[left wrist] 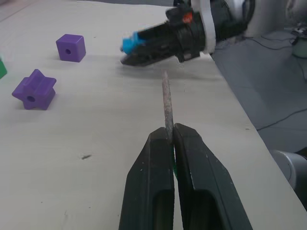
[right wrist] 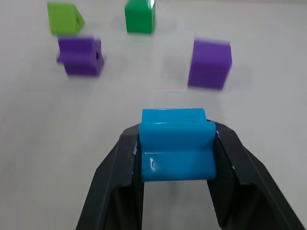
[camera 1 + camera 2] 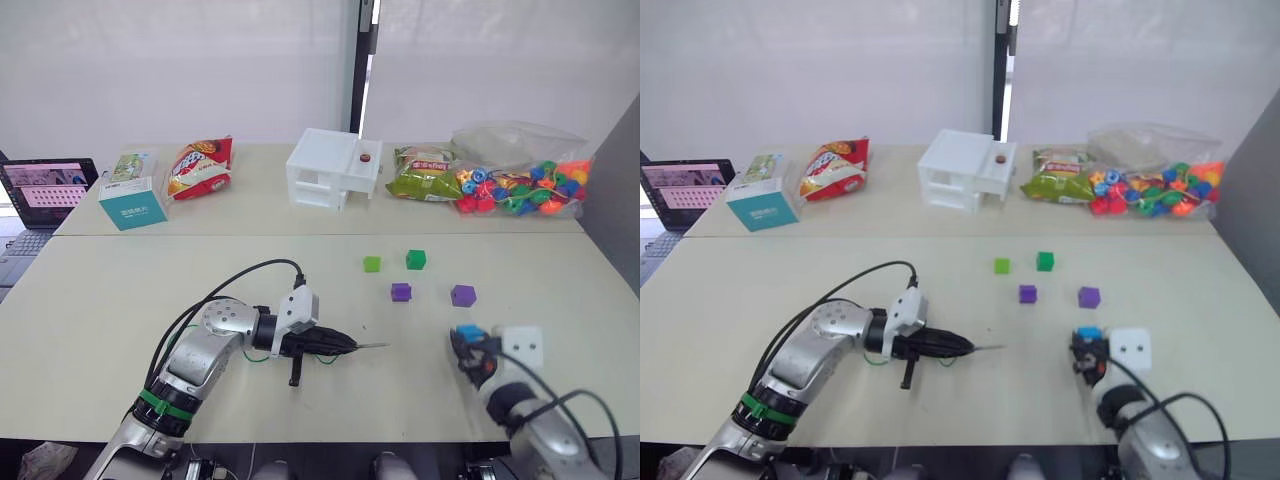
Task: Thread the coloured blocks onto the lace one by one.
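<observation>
Blue block (image 2: 175,143) sits clamped between the fingers of my right gripper (image 3: 476,352), lifted off the table (image 3: 120,300). My left gripper (image 1: 169,143) is pinched tight on the lace (image 3: 330,361) at its stiff needle tip (image 1: 166,103), which points toward the blue block, still apart from it. Step in hand, by my judgement: threading the first block. Next I must align its hole with the tip. Four blocks lie beyond my right fingers: light green block (image 3: 372,264), dark green block (image 3: 416,259), purple star block (image 3: 401,292), purple cube (image 3: 462,295).
</observation>
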You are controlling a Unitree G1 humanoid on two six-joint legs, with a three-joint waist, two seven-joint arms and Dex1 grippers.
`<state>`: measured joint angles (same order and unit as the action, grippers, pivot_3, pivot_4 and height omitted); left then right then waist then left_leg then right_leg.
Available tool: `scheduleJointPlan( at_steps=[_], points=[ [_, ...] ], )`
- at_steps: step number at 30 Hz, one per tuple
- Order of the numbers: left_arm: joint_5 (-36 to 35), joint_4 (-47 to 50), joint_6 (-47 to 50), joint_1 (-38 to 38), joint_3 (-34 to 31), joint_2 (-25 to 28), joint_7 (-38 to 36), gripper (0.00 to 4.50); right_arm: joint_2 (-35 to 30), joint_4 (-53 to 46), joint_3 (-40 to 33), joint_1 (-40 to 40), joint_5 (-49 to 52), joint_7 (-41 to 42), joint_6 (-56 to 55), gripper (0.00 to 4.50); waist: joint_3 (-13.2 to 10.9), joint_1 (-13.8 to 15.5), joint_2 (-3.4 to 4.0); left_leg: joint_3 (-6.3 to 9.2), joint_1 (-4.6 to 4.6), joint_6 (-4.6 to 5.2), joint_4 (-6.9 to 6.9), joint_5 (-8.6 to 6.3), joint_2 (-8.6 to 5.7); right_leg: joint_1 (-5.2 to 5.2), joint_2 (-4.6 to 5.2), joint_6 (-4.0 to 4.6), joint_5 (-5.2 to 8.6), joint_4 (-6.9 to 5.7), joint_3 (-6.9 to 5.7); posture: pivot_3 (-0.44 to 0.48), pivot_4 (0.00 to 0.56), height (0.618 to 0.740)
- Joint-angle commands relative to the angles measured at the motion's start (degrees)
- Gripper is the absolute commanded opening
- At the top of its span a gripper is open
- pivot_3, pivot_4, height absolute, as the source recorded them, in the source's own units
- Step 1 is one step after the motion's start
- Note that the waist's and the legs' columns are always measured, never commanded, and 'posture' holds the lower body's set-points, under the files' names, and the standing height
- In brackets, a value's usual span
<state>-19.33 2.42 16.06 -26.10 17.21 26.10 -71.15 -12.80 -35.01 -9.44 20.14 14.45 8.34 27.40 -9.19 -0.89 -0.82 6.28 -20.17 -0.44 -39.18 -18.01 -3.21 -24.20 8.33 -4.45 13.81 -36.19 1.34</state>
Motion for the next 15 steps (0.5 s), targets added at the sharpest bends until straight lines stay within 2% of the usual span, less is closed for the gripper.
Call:
scheduleJointPlan(
  at_steps=[1,8,9,12,15],
  points=[
    [-0.2,0.6,-1.6,-0.5,0.1,0.1,-1.4,0.0,3.0,0.3,2.6,1.5,0.6,0.2,-2.6,1.2,0.0,-0.2,0.0,0.01,0.01,0.0,0.01,0.0,0.07,0.0,-0.08,0.05,-0.03,-0.01,0.0,0.0,0.15,0.74],
    [0.1,1.7,-1.9,0.9,0.3,0.7,-1.6,0.0,5.1,0.0,2.5,0.9,2.6,0.1,-0.2,1.2,0.0,0.1,0.0,0.1,0.09,-0.05,0.09,0.04,0.44,0.01,-0.48,0.26,-0.15,-0.03,-0.01,0.0,0.15,0.74],
    [0.1,2.0,-1.8,1.1,0.3,0.7,-1.3,0.0,4.8,-0.8,1.6,0.6,3.7,0.5,0.5,2.0,0.0,0.1,0.0,0.1,0.09,-0.05,0.08,0.04,0.45,0.01,-0.5,0.27,-0.16,-0.03,-0.01,0.0,0.15,0.74],
    [0.3,2.7,-1.5,1.8,0.2,0.8,-0.7,0.0,1.6,-3.8,-1.6,-0.1,7.4,3.3,3.1,2.91,0.0,0.1,0.0,0.09,0.09,-0.05,0.08,0.04,0.48,0.02,-0.52,0.29,-0.17,-0.01,0.0,0.0,0.15,0.74],
    [0.5,3.2,-1.8,2.6,0.4,1.1,-0.5,0.0,-6.6,-7.1,-4.3,-0.2,15.0,12.6,6.7,3.85,0.0,0.1,0.01,0.01,0.08,-0.04,0.01,0.03,0.45,0.05,-0.51,0.29,-0.17,0.06,0.08,0.0,0.15,0.74]
  ],
)
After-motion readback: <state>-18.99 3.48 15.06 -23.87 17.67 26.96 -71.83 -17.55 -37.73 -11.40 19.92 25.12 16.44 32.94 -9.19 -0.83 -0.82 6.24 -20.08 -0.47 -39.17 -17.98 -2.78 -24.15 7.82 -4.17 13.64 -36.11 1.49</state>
